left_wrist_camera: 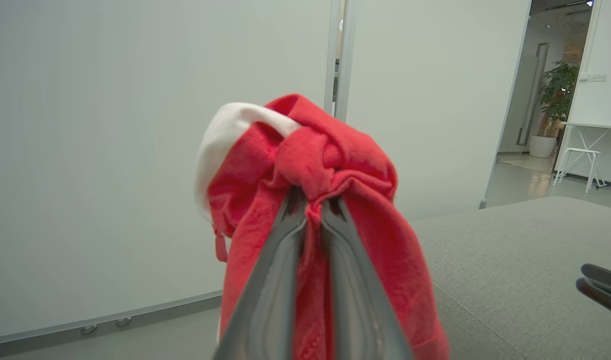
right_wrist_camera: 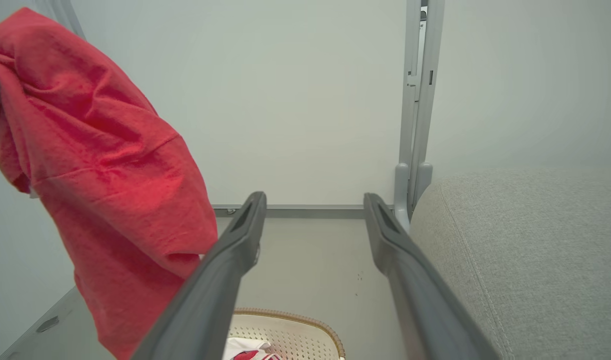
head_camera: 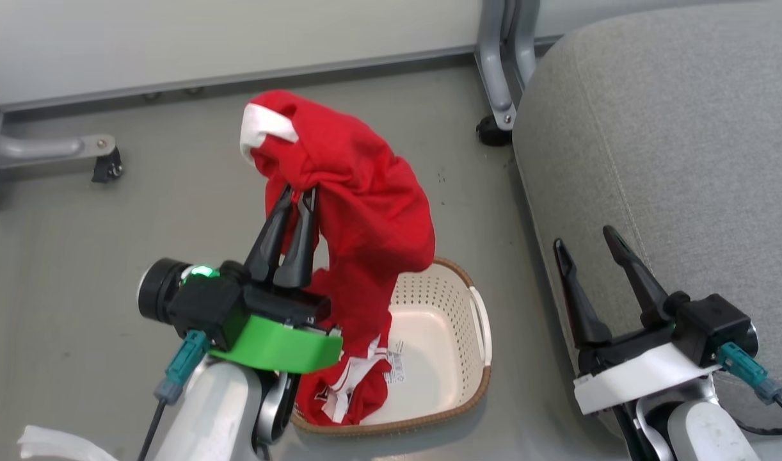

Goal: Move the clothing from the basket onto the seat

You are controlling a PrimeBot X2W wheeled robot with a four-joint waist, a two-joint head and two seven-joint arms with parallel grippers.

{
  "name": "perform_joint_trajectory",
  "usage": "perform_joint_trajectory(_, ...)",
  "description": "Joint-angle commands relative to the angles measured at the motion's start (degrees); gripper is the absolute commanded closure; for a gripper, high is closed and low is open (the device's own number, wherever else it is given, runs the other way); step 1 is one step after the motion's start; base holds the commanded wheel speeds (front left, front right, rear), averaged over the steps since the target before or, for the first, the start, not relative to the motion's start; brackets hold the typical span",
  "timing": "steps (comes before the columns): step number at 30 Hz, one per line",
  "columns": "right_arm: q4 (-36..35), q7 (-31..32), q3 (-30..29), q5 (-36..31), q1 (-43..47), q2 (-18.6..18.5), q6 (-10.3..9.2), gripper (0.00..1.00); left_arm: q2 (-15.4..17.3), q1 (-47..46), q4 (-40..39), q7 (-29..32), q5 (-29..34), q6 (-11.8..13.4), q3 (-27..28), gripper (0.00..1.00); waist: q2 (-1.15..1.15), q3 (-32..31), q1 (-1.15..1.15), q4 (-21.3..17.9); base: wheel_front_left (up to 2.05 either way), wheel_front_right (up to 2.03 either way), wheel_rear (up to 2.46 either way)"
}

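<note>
My left gripper (head_camera: 299, 192) is shut on the red clothing (head_camera: 365, 211), holding it high above the cream basket (head_camera: 448, 301); the garment's white cuff (head_camera: 263, 128) tops the bunch, and its lower end still trails into the basket. From the left wrist, the fabric (left_wrist_camera: 305, 170) is pinched between the closed fingers (left_wrist_camera: 270, 295). My right gripper (head_camera: 586, 235) hangs open and empty in front of the grey seat (head_camera: 672, 128). The right wrist view has the clothing (right_wrist_camera: 100, 165) at its left, the basket (right_wrist_camera: 290, 332) below, and the seat (right_wrist_camera: 525, 250) on its right.
A pale wall panel runs along the back, with a grey metal frame leg and caster (head_camera: 493, 131) beside the seat's corner and another caster (head_camera: 106, 166) at the left. Grey floor surrounds the basket. A paper label (head_camera: 397, 365) lies on the basket floor.
</note>
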Motion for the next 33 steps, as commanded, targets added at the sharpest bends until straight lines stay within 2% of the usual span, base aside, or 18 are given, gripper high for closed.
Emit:
perform_joint_trajectory(1, -0.50, 0.44, 0.17, 0.03, 1.18, 0.07, 0.00, 0.00, -0.19, 1.54, -0.45, -0.05, -0.11, -0.06, 0.11, 1.00, 0.00, -2.43, 0.01, 0.40, 0.00, 0.00, 0.00)
perform_joint_trajectory(9, -1.73, 2.16, 0.47, -0.22, 3.75, 0.59, 0.00, 0.00, -0.30, 4.74, -0.65, -0.05, -0.34, 0.02, -0.30, 1.00, 0.00, -4.39, 0.01, 0.91, 0.00, 0.00, 0.00)
perform_joint_trajectory(24, -2.55, 2.95, 1.00, -0.17, 3.35, 0.45, 0.00, 0.00, -0.24, 4.41, -1.39, -0.05, 0.30, -0.27, -0.53, 1.00, 0.00, -4.11, 0.01, 1.25, 0.00, 0.00, 0.00)
perform_joint_trajectory(29, -2.64, 3.16, 5.15, 0.14, 0.15, -1.37, 0.00, 0.00, -0.36, 3.61, -1.79, -0.05, 0.10, -0.37, -0.63, 1.00, 0.00, -3.41, 0.01, 1.65, 0.00, 0.00, 0.00)
perform_joint_trajectory(33, -1.58, 3.24, 12.20, 1.83, -4.51, -2.98, 0.00, 0.00, -0.44, 2.95, -2.36, -0.05, 0.13, -0.35, -0.91, 1.00, 0.00, -2.67, 0.01, 2.07, 0.00, 0.00, 0.00)
